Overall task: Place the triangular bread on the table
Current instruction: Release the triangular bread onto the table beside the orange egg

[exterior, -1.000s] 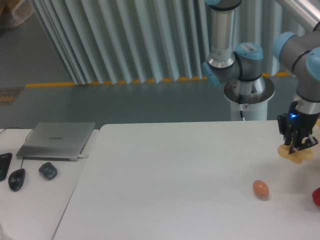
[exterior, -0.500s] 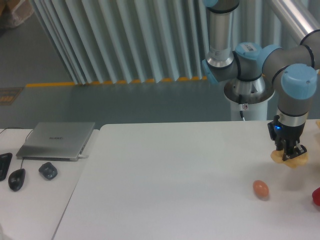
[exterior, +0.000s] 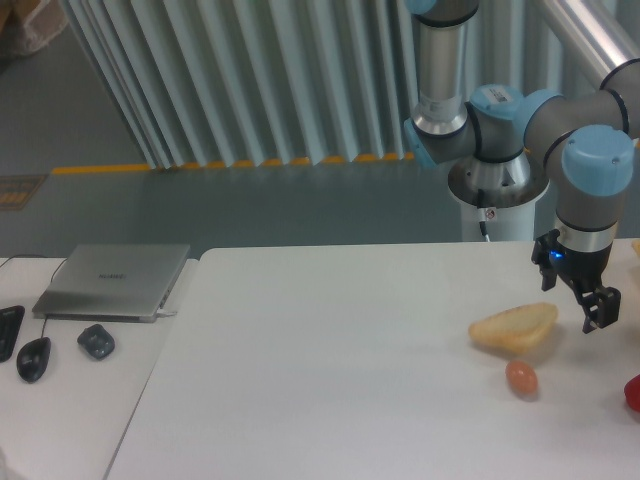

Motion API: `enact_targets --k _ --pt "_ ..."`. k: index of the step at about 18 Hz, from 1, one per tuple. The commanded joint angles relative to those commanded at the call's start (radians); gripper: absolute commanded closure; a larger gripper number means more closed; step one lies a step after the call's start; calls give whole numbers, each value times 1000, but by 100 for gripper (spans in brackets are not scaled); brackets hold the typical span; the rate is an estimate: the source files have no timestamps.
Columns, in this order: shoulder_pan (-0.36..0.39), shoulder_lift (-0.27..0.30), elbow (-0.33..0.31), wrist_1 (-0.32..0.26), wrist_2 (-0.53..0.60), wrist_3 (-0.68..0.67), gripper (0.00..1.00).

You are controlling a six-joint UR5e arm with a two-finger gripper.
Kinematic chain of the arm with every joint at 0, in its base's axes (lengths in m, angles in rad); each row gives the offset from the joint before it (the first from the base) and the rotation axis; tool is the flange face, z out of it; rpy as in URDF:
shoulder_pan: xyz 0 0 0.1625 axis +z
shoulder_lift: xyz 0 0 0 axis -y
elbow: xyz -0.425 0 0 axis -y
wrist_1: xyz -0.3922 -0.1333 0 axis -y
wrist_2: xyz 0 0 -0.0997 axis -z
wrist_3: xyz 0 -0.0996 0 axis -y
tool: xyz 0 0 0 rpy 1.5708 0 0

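The large white counter [exterior: 330,370] fills the lower part of the view. The arm [exterior: 585,200] reaches down over the counter's right side, its gripper [exterior: 583,305] just right of the triangular bread [exterior: 514,327]. The fingers [exterior: 601,310] hold nothing; they stand wide apart. The triangular bread appears to lie on the counter, free of the fingers. The small orange-brown egg [exterior: 520,377] sits just in front of the bread. A red item [exterior: 633,392] shows right of the egg, at the frame edge.

One bread [exterior: 514,327], one egg [exterior: 520,377], one laptop [exterior: 112,281], two mice [exterior: 34,357].
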Motion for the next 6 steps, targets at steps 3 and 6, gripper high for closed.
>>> enact_targets --k 3,6 --pt "0 2 0 2 -2 0 0" --pt "0 3 0 2 -2 2 0"
